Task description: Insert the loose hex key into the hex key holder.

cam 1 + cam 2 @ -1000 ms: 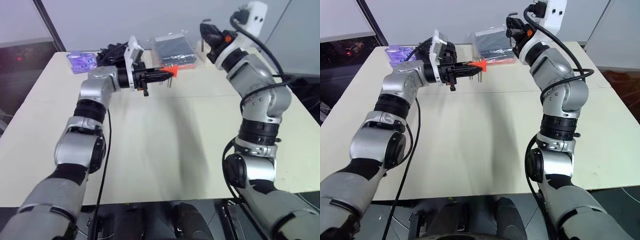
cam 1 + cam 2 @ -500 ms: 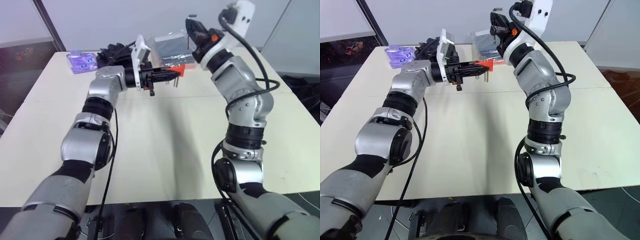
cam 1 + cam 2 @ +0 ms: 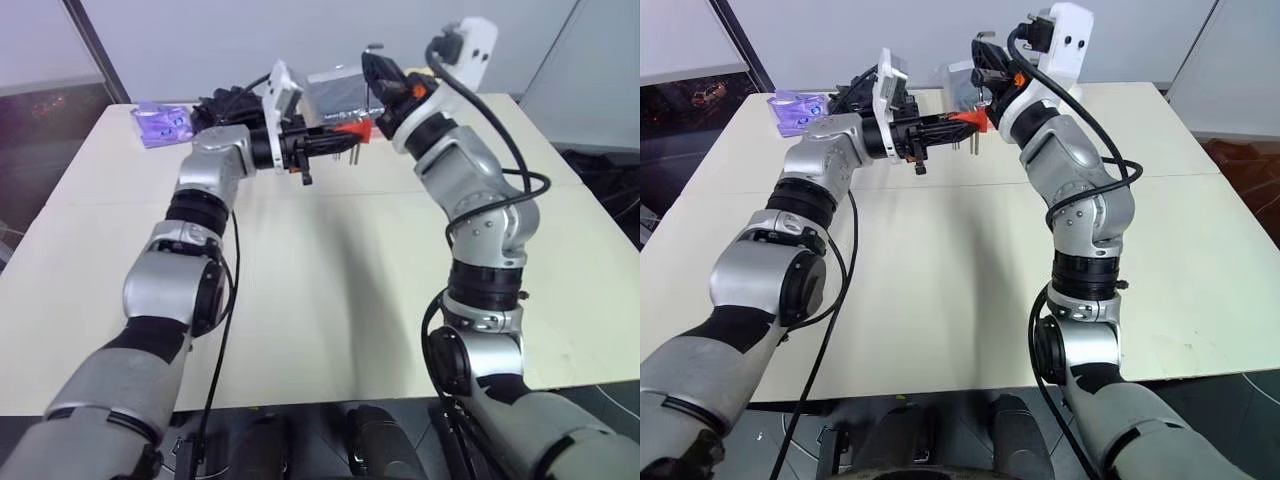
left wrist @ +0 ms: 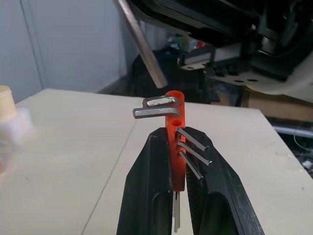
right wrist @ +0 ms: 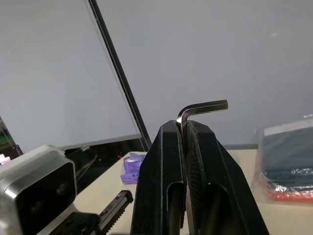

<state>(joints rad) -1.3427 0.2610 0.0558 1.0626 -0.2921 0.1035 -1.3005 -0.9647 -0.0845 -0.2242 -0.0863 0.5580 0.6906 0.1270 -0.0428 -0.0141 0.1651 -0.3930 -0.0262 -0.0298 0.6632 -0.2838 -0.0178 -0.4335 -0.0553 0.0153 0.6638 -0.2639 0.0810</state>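
Observation:
My left gripper [image 4: 177, 136] is shut on the hex key holder [image 4: 174, 128], a small red-orange block with several short silvery keys sticking out of both sides. It holds the holder [image 3: 354, 129] level above the back of the table, pointing right. My right gripper [image 5: 182, 126] is shut on the loose hex key [image 5: 199, 107], gripping its long shank so the bent end rises past the fingertips. In the left eye view, the right gripper [image 3: 380, 78] hangs just above and right of the holder. The loose key's shank [image 4: 142, 45] slants down to just above the holder's top.
At the back of the cream table [image 3: 330, 280] lie a purple bag [image 3: 165, 121], a black bundle [image 3: 225, 103] and a plastic-wrapped dark packet [image 3: 338, 92]. The table's front and middle stretch out below both arms.
My right gripper has carried the loose hex key to the left, from well right of the holder to just above it. The left gripper has held the holder almost still.

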